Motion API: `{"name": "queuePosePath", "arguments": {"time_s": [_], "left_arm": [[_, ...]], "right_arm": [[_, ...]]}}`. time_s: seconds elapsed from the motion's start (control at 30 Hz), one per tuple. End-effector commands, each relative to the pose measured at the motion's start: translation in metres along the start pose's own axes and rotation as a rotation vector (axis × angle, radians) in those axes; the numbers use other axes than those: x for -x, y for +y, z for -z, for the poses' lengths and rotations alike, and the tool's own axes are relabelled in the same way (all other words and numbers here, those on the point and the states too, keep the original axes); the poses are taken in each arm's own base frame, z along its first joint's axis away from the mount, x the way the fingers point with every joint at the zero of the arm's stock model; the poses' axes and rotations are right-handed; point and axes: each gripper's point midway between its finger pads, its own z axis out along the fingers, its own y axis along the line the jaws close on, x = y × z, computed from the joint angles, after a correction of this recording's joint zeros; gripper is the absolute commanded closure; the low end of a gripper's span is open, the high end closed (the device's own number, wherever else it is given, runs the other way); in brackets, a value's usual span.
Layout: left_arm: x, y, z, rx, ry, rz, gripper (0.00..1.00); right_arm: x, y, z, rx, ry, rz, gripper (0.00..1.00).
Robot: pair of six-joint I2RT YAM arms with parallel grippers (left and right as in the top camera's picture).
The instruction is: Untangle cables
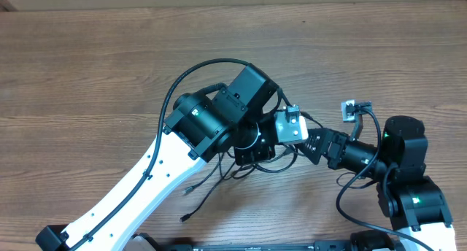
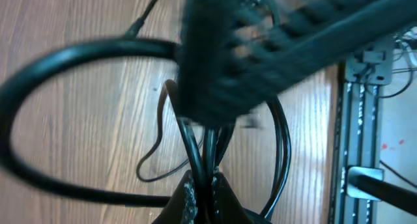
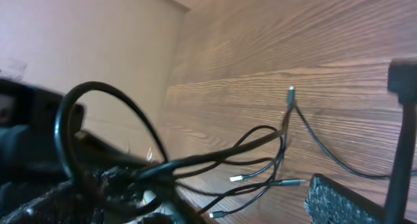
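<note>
The cables point(image 1: 219, 174) are thin black cords bunched beneath my left wrist, with loose ends trailing toward the front edge. In the left wrist view my left gripper point(image 2: 207, 196) is shut on several strands of the cables point(image 2: 195, 146), which rise straight from its fingertips. My right gripper point(image 1: 312, 144) reaches in from the right, close to the bundle. In the right wrist view the right gripper point(image 3: 195, 208) stands open, its padded finger point(image 3: 339, 198) at the lower right. The cables point(image 3: 260, 142) fan out between its fingers, with silver plug ends point(image 3: 238, 178) hanging above the wood.
The wooden table point(image 1: 87, 76) stretches left and back. A thick black arm cable point(image 1: 191, 74) loops over my left wrist. A blurred dark bar point(image 2: 280, 48) crosses the top of the left wrist view. A metal frame point(image 2: 365, 120) runs along the table's edge.
</note>
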Motion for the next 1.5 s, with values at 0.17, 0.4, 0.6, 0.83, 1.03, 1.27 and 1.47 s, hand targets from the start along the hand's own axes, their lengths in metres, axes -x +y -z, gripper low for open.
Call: {"name": "queuePosePath", "arguments": {"time_s": [0.17, 0.4, 0.6, 0.83, 1.03, 1.27, 1.47], "left_arm": [[0.017, -0.012, 0.008, -0.057, -0.079, -0.004, 0.96], [0.026, 0.001, 0.031, 0.056, -0.121, -0.004, 0.96], [0.042, 0.023, 0.061, 0.226, -0.213, 0.031, 0.96], [0.041, 0.043, 0.101, 0.421, -0.271, 0.121, 0.96], [0.028, 0.055, 0.129, 0.556, -0.291, 0.262, 0.96], [0.022, 0.062, 0.167, 0.677, -0.387, 0.405, 0.97], [0.017, 0.062, 0.185, 0.723, -0.429, 0.454, 0.96]], "right_arm": [[0.002, -0.05, -0.021, -0.174, 0.047, -0.128, 0.01], [-0.01, -0.084, -0.031, -0.275, 0.117, -0.232, 0.01], [-0.022, -0.098, -0.027, -0.35, 0.145, -0.279, 0.01], [-0.033, -0.119, -0.015, -0.482, 0.149, -0.322, 0.0], [-0.033, -0.119, -0.015, -0.483, 0.149, -0.328, 0.0], [-0.038, -0.121, -0.014, -0.494, 0.164, -0.341, 0.0], [-0.04, -0.121, -0.013, -0.499, 0.171, -0.349, 0.0]]}}
